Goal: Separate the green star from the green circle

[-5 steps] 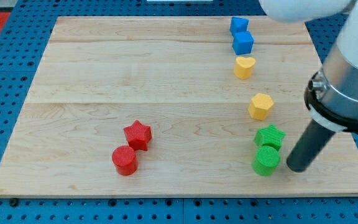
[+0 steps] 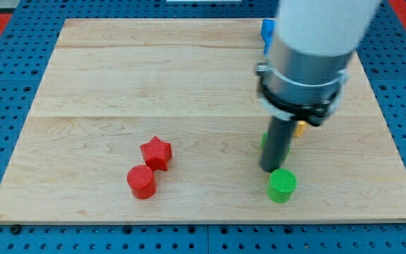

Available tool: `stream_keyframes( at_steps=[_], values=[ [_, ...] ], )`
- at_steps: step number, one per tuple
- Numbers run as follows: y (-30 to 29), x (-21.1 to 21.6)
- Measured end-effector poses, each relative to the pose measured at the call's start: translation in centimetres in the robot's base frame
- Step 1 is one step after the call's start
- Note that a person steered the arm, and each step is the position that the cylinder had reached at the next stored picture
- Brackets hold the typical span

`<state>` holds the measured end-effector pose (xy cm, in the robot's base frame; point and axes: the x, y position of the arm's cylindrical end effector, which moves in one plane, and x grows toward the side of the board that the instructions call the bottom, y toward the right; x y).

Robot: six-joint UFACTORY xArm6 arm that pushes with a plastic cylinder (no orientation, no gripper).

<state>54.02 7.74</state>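
Observation:
The green circle (image 2: 282,185) lies near the view's bottom, right of centre, on the wooden board (image 2: 118,92). My tip (image 2: 270,168) stands just above and to the left of it, very close or touching. The green star is almost wholly hidden behind my rod; only green slivers show at the rod's left and right sides. The arm's white and grey body covers the view's upper right.
A red star (image 2: 156,153) and a red circle (image 2: 141,182) sit together at the lower left of centre. A blue block (image 2: 266,29) peeks out at the top beside the arm. A bit of a yellow block (image 2: 300,128) shows right of the rod.
My rod has swept from right of the green pair to the left, now above the green circle. The green circle has slid left and slightly down. The arm now hides the star and yellow and blue blocks.

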Motion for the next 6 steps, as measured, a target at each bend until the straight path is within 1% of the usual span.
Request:
stream_keyframes(
  at_steps=[1,2,3,6],
  values=[
    [-1.9,0.4],
    [-1.0,2.7],
    [1.0,3.7],
    [2.7,3.4]
  ],
)
